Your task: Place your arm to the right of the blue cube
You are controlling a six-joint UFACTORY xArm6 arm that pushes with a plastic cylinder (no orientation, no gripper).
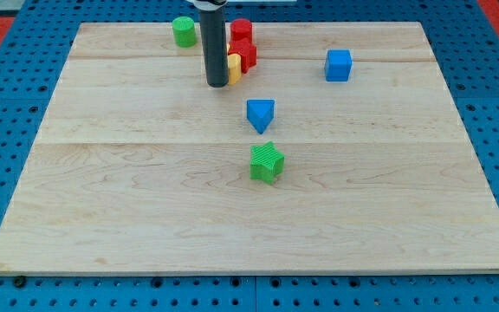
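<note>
The blue cube [338, 65] sits on the wooden board [145, 191] at the view's upper right. My rod comes down from the view's top, and my tip [217, 84] rests on the board well to the left of the blue cube. The tip stands just left of a yellow block [234, 68], which is partly hidden behind the rod. Open board lies between the tip and the blue cube.
A red block [246, 54] and a red cylinder [241, 29] sit right of the rod. A green cylinder [183, 31] is at the top left. A blue triangular block [261, 113] and a green star block [267, 162] lie mid-board.
</note>
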